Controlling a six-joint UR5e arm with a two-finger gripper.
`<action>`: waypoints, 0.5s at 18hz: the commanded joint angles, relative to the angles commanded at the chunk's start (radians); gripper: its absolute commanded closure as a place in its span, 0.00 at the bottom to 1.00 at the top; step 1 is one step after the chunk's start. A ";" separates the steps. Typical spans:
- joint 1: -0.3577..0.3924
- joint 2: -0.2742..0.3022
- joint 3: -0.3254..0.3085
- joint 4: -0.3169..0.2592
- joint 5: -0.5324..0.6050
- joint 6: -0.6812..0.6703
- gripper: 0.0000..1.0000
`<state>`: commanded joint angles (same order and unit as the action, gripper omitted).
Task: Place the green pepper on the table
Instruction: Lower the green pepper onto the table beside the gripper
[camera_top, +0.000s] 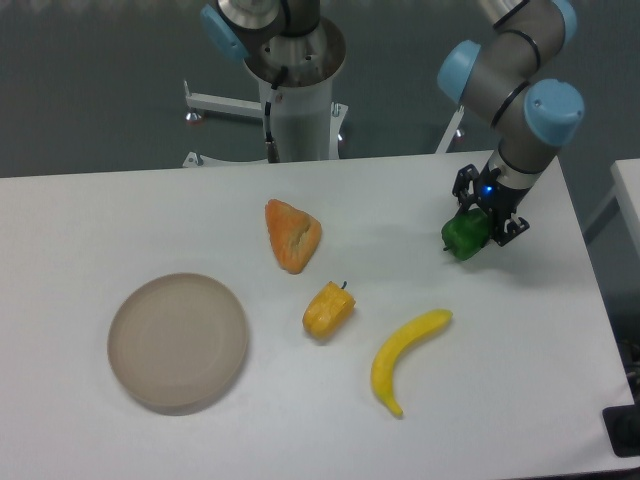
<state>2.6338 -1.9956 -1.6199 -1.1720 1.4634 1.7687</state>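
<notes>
Green pepper (463, 236) is clamped between the black fingers of the gripper (478, 222), closed on it, at the far right part of the white surface (120, 215); whether it touches the surface cannot be told. Arm (515, 75) is bent over from the upper right, wrist angled down and leftward. Left of the pepper, well apart, are seen an orange wedge-shaped item (291, 235), a yellow pepper (328, 310), a banana (404, 357) and a beige plate (178, 341).
</notes>
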 joint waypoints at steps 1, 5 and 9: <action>0.000 0.000 0.002 0.000 0.000 0.000 0.63; 0.000 -0.003 0.006 -0.002 -0.002 0.000 0.62; 0.002 -0.009 0.005 0.003 -0.024 0.000 0.61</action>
<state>2.6354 -2.0049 -1.6153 -1.1689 1.4390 1.7687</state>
